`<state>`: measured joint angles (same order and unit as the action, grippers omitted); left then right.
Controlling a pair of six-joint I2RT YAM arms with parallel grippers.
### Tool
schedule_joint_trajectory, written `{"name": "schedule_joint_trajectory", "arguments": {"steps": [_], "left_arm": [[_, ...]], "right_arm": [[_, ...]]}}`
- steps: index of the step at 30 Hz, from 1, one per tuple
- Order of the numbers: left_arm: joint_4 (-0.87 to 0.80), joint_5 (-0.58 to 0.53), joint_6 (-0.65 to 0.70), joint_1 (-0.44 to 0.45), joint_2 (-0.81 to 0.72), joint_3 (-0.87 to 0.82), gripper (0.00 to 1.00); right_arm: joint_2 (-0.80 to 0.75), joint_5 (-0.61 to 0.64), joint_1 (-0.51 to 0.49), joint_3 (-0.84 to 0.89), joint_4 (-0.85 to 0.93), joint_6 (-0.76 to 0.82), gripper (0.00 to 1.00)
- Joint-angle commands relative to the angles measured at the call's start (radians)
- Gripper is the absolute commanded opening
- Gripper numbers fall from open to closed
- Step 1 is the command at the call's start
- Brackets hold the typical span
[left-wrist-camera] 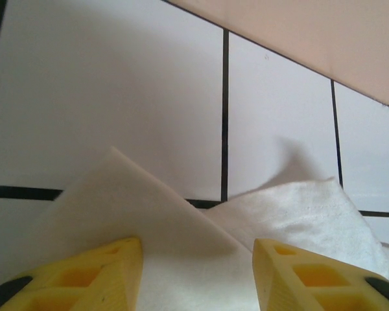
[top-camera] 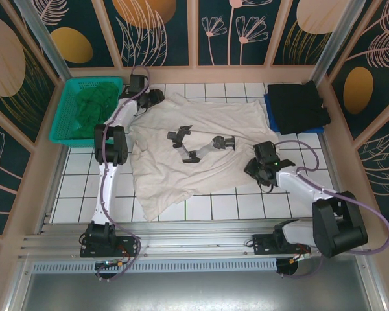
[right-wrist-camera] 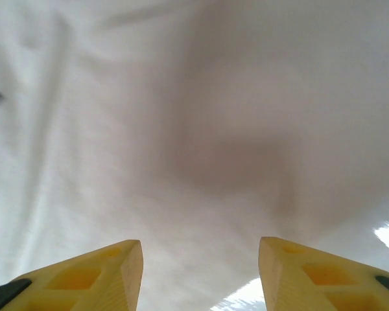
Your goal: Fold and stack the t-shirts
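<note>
Left hand [top-camera: 153, 98] sits at the far-left shoulder of the cream-white t-shirt [top-camera: 181, 175], which lies spread flat and unfolded mid-desk [top-camera: 78, 188]. Right hand [top-camera: 254, 170] is at its right edge. Black t-shirt [top-camera: 297, 107] is folded at the far right. Dark green t-shirt [top-camera: 89, 110] is bunched in the teal basket [top-camera: 78, 140]. Left wrist: yellow fingers [left-wrist-camera: 84, 275] parted about halfway, white cloth corner lying between them on the tiles, not pinched. Right wrist: fingers [right-wrist-camera: 84, 275] equally parted just above white cloth, gripping nothing. My read: one shirt done, white not started, green untouched, no stack yet.
</note>
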<state>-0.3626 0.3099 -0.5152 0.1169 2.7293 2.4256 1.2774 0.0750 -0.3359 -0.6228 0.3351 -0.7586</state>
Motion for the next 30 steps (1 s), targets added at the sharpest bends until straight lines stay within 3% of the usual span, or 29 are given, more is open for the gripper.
{"name": "schedule_joint_trajectory", "arguments": {"steps": [1, 8, 16, 21, 26, 30], "left_arm": [[0.051, 0.048, -0.025, -0.008, -0.074, -0.022, 0.53], [0.145, 0.097, -0.032, 0.02, -0.285, -0.31, 0.54], [0.196, 0.033, 0.038, 0.098, -0.539, -0.608, 0.56], [0.247, -0.059, 0.043, 0.126, -0.669, -0.797, 0.56], [0.254, -0.033, 0.02, 0.159, -0.57, -0.794, 0.53], [0.246, -0.072, 0.008, 0.159, -0.469, -0.746, 0.51]], "right_arm": [[0.058, 0.009, -0.01, -0.036, -0.077, -0.001, 0.5], [0.163, 0.031, -0.052, 0.017, -0.073, -0.047, 0.48], [0.006, 0.045, -0.187, 0.163, -0.02, -0.229, 0.48], [-0.1, 0.078, -0.223, 0.132, 0.069, -0.237, 0.48], [-0.076, 0.131, -0.216, 0.027, 0.074, -0.137, 0.49], [0.041, 0.126, -0.17, -0.018, -0.01, -0.068, 0.5]]}}
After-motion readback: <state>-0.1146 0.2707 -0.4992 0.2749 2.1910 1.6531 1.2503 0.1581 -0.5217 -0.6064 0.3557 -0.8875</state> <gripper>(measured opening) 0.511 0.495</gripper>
